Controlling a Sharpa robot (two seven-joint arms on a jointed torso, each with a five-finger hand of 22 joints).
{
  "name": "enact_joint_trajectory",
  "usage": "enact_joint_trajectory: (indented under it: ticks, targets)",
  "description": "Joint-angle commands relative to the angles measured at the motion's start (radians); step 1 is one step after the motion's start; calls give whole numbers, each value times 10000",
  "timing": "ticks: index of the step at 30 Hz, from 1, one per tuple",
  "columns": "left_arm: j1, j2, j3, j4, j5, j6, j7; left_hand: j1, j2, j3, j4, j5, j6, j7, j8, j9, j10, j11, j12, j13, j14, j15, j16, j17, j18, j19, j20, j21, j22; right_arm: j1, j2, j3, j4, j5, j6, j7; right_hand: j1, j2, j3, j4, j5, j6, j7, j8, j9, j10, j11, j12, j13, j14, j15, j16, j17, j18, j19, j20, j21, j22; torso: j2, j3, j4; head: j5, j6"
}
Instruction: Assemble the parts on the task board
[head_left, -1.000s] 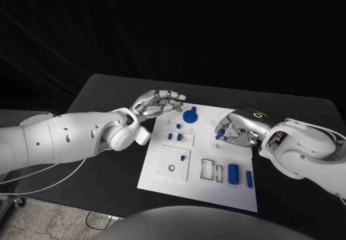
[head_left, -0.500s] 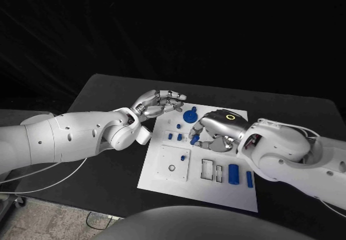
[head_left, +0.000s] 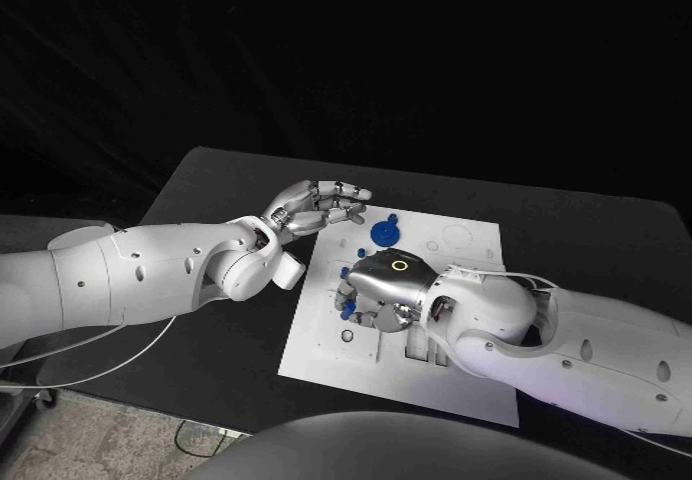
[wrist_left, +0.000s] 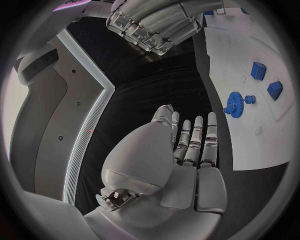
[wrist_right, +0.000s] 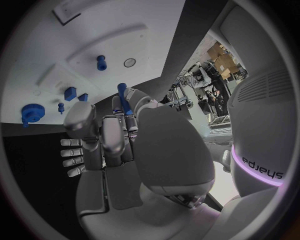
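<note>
The white task board (head_left: 433, 385) lies in the middle of the black table. My right hand (head_left: 378, 290) hovers over the board's left-middle part and pinches a small blue peg (wrist_right: 123, 100) between its fingers. Just ahead of it another blue peg (wrist_right: 100, 62) stands in a raised white plate beside a round hole (wrist_right: 129, 62). A blue gear (head_left: 384, 233) sits near the board's far edge, with two small blue blocks (wrist_left: 258, 71) close by. My left hand (head_left: 320, 208) floats past the board's far left corner, fingers apart and holding nothing.
The right forearm (head_left: 577, 340) lies across the board's right half and partly hides the slots there. Black table (head_left: 216, 330) runs round the board on all sides. A white cable (head_left: 87, 370) hangs under the left arm.
My right hand has swept from the board's right side to its left-middle part, still carrying the blue peg. The left hand has stayed where it was.
</note>
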Motion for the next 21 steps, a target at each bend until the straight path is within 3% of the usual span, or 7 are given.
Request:
enact_joint_trajectory:
  ticks: [1, 5, 14, 21]
  targets:
    - [3, 13, 6, 13, 307, 182, 51, 80, 65, 65, 15, 76, -31, 68, 43, -13, -8, 75, 24, -15, -1, 83, 65, -18, -3, 95, 3, 33, -12, -128, 137, 7, -99, -488, 305, 174, -22, -125, 0, -68, 55, -13, 46, -2, 8, 281, -185, 3, -5, 7, -55, 6, -13, -32, -24, -77, 25, 1146, 0, -4, 13, 15, 2]
    - [3, 30, 7, 13, 331, 197, 62, 83, 78, 77, 16, 101, -31, 68, 43, -18, -5, 77, 24, -21, -3, 84, 65, -20, -3, 95, 2, 32, -13, -258, 223, 7, -155, -646, 379, 223, -23, -144, 7, -90, 32, -33, 51, -17, 15, 294, -184, 0, 2, 1, -53, -4, -26, -34, -25, -78, 27, 1147, -2, -4, 31, 31, 2]
    - [3, 55, 8, -29, 363, 243, 73, 86, 88, 89, 15, 121, -30, 67, 43, -22, -1, 79, 24, -27, -2, 85, 68, -22, -3, 96, 0, 33, -13, -491, 261, 6, -233, -1126, 457, 405, -3, -184, 42, -165, -50, -84, 52, -60, 36, 342, -189, -2, 26, -34, -52, -50, -80, -40, -34, -79, 45, 1152, -16, 7, -13, 43, 2]
    - [3, 88, 9, -54, 371, 289, 71, 89, 97, 99, 15, 138, -31, 68, 43, -26, 0, 80, 23, -32, -2, 87, 69, -23, -3, 96, 0, 32, -14, -606, 233, 5, -256, -1408, 467, 437, -3, -186, 58, -185, -73, -92, 46, -70, 47, 375, -199, 7, 41, -44, -56, -62, -92, -39, -43, -81, 37, 1151, -14, 9, 6, 37, 2]
